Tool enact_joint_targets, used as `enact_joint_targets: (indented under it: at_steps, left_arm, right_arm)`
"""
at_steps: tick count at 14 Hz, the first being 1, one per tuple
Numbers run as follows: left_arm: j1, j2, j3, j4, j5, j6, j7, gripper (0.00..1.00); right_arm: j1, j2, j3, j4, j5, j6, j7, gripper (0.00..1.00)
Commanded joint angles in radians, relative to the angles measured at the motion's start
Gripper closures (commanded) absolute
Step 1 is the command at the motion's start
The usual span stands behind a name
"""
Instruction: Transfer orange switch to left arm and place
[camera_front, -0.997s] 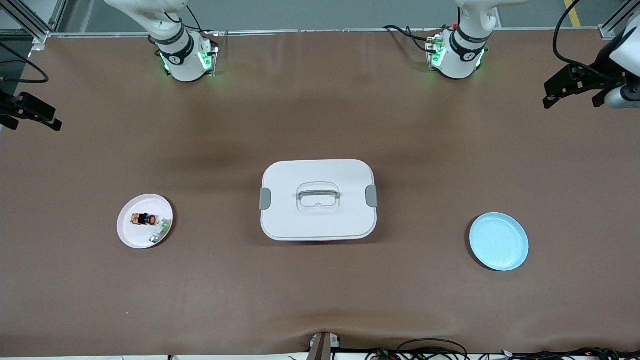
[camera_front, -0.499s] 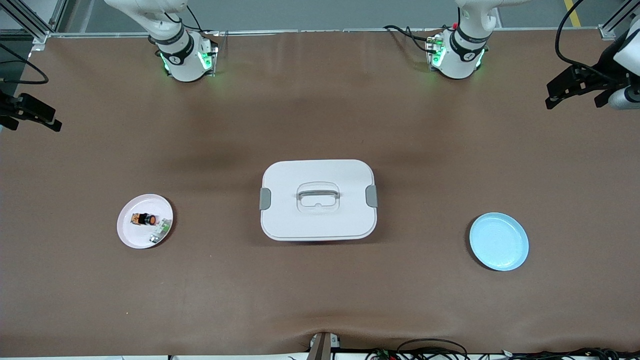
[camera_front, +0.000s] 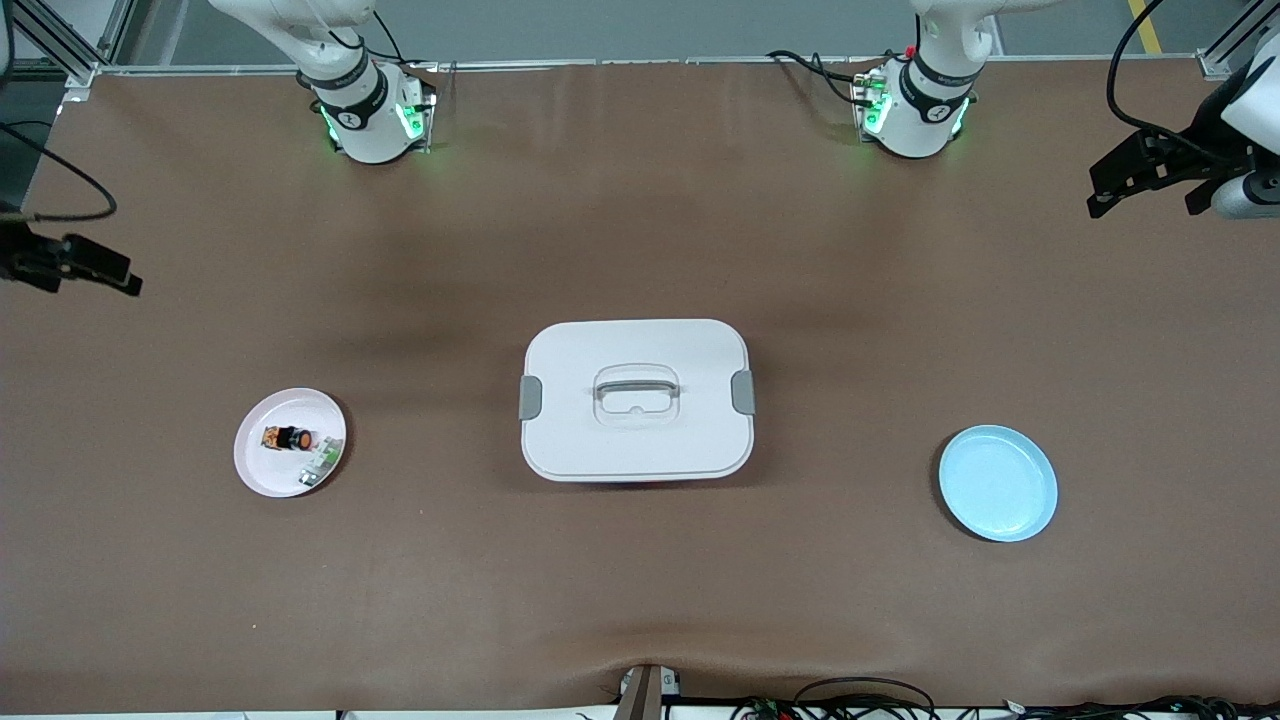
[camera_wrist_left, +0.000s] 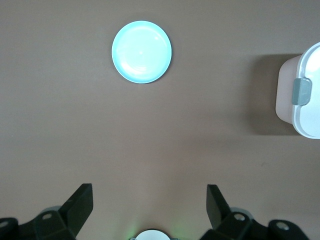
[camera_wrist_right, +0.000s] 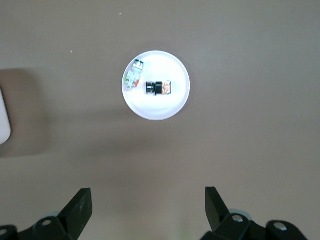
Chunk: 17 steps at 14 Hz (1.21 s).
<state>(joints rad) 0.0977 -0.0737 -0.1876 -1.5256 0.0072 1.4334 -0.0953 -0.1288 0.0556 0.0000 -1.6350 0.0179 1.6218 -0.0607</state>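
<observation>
The orange switch (camera_front: 288, 438) lies on a pink plate (camera_front: 268, 474) toward the right arm's end of the table, next to a small green-and-white component (camera_front: 319, 466). In the right wrist view the switch (camera_wrist_right: 159, 87) lies on its side on that plate (camera_wrist_right: 160, 111). My right gripper (camera_front: 112, 272) hangs open and empty high over the table's end near the plate; its fingertips (camera_wrist_right: 80, 204) frame bare table. The white box (camera_front: 637, 398) sits mid-table. My left gripper (camera_front: 1142, 195) is open and empty, high over the left arm's end of the table.
A light blue plate (camera_front: 997, 483) with nothing on it lies toward the left arm's end, and shows in the left wrist view (camera_wrist_left: 141, 51) with the box's latch side (camera_wrist_left: 301, 91). Brown mat covers the table. Cables run along the front edge (camera_front: 860, 700).
My right gripper has shifted a little in from the table's end, toward the pink plate. The left gripper has barely moved. Nothing on the table has moved.
</observation>
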Motion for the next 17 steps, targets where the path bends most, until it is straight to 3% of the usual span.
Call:
enact_joint_targets:
  at_steps: [1,8,17]
  left_arm:
    - [0.007,0.003,0.000,0.013,0.000,-0.013,-0.006,0.00]
    - [0.008,0.012,0.007,0.013,0.002,-0.013,-0.004,0.00]
    - [0.008,0.028,0.007,0.035,-0.001,-0.008,-0.006,0.00]
  right_arm:
    - [-0.011,0.100,0.011,0.027,0.000,0.050,0.008,0.00]
    - [-0.003,0.329,0.012,0.024,0.002,0.233,0.025,0.00]
    - [-0.014,0.504,0.012,0.024,0.002,0.359,0.039,0.00]
